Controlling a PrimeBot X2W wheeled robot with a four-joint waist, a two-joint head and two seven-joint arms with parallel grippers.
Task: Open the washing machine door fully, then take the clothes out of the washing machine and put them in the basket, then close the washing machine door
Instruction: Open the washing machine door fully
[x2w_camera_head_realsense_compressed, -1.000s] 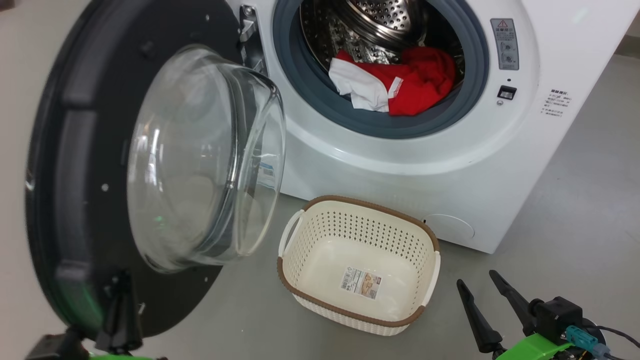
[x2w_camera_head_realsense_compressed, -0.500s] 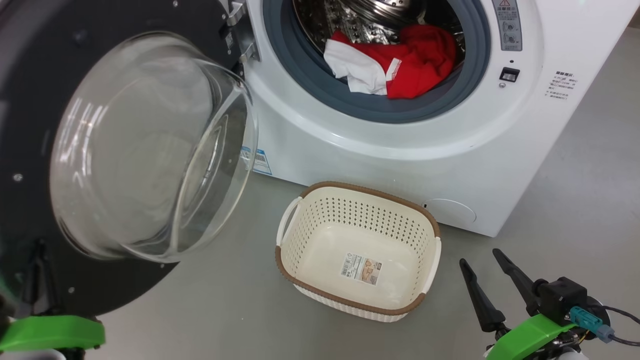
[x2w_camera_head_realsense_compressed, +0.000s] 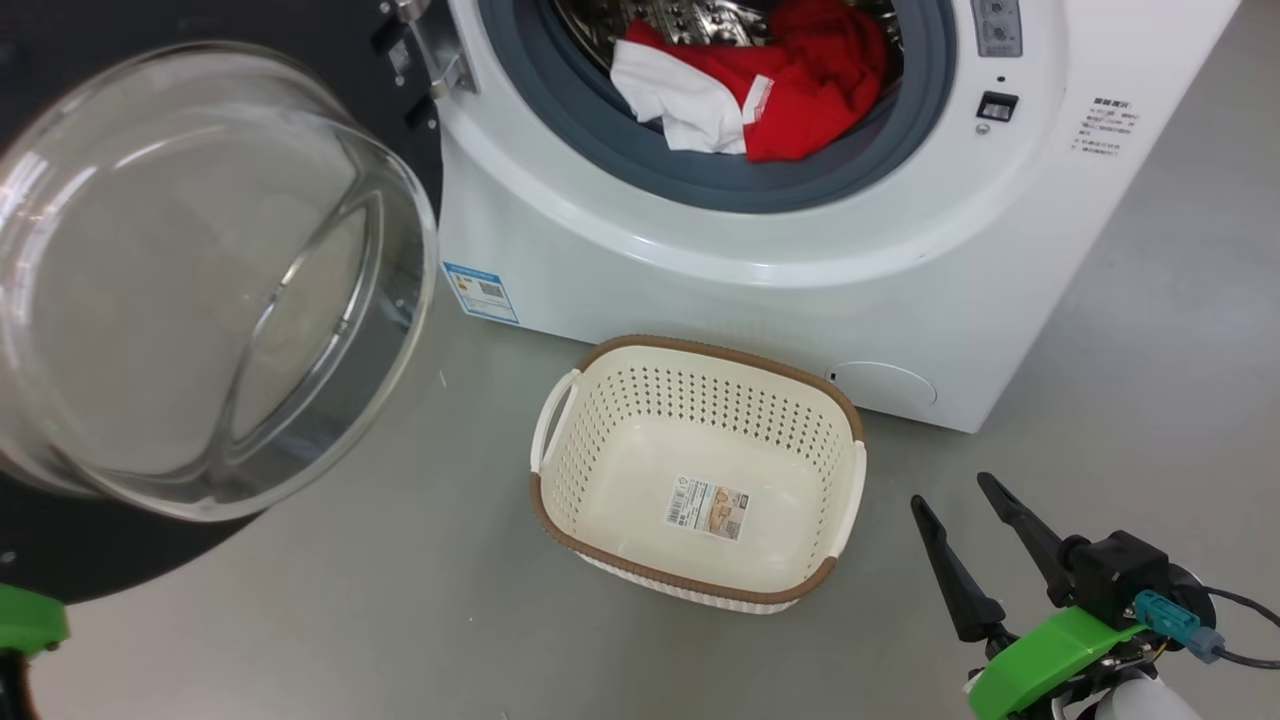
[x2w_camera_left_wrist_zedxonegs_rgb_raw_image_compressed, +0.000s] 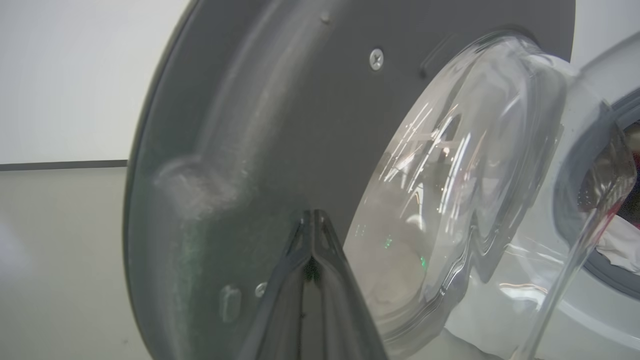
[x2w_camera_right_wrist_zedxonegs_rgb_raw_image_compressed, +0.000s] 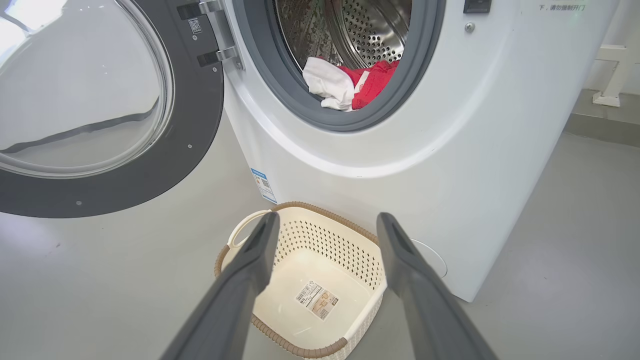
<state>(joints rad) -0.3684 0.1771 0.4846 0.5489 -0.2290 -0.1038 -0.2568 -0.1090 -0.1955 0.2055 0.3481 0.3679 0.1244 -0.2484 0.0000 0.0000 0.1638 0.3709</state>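
Door swung wider, laundry not yet touched.

Over the last second the washing machine door (x2w_camera_head_realsense_compressed: 200, 280) has opened further toward the left of the frame, uncovering the blue label sticker (x2w_camera_head_realsense_compressed: 482, 291) on the washing machine (x2w_camera_head_realsense_compressed: 700, 290); the head camera has shifted too. In the wrist view the left gripper (x2w_camera_left_wrist_zedxonegs_rgb_raw_image_compressed: 312, 220) is clenched on nothing, its tips seemingly against the door's dark inner face, so I'd say opening is nearly done. The clothes (x2w_camera_head_realsense_compressed: 790, 100) lie heaped on the grey rubber ring (x2w_camera_head_realsense_compressed: 640, 165) at upper centre. The basket (x2w_camera_head_realsense_compressed: 700, 350) sits empty on the floor just below. The right gripper (x2w_camera_head_realsense_compressed: 950, 490) waits released at lower right, and nothing blocks its way to the drum.
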